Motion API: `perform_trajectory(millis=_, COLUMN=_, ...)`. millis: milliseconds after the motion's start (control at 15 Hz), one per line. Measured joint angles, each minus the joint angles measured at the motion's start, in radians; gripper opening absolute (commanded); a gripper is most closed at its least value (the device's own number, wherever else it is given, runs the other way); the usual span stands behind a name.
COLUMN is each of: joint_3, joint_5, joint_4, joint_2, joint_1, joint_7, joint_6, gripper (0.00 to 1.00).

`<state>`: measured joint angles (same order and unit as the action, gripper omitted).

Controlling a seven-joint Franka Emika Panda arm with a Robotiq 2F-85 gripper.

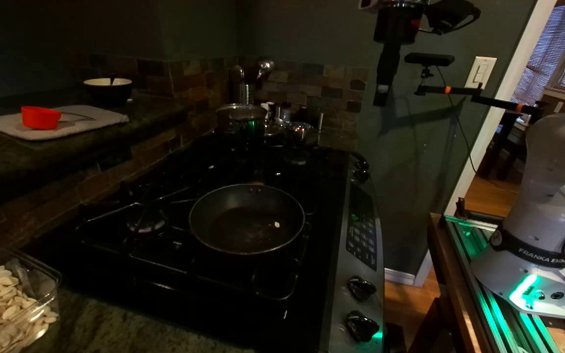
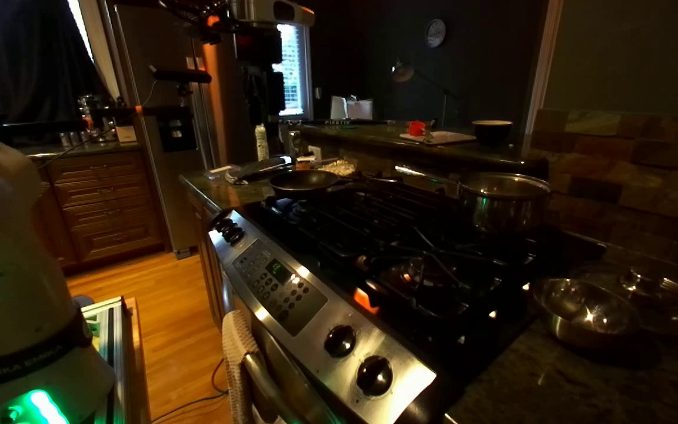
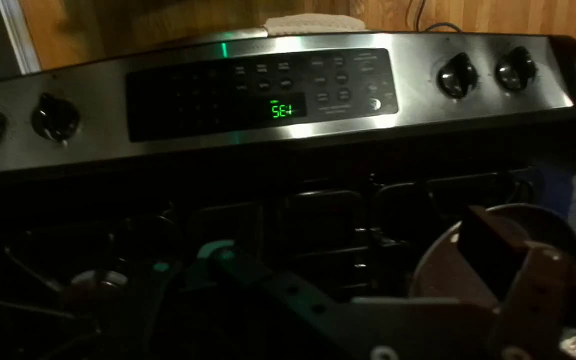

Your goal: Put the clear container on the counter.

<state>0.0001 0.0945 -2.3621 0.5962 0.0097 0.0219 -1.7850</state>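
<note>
Wrist view catches a shiny metal stove panel [image 3: 413, 85]. In an exterior view, the clear container [image 1: 43, 284], round-cornered, holding flat pale seeds [image 1: 0, 296], sits on the speckled stone worktop [image 1: 115, 321]. The gripper [image 3: 353, 240] points down, spread wide, as far as this gloom lets me judge.

Speckled counter [image 1: 115, 323], clear container [image 1: 42, 282] on it
</note>
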Motion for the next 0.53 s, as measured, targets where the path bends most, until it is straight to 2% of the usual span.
perform_trajectory(millis=267, joint_3=0.137, joint_5=0.045, joint_4=0.128, joint_2=-0.091, joint_1=0.091, joint_7=0.067, joint_6=-0.073, gripper=1.00)
perform_trajectory(millis=533, joint_3=0.223, joint_5=0.044, joint_4=0.296, joint_2=-0.282, joint_1=0.117, joint_7=0.177, joint_6=-0.159, gripper=1.00)
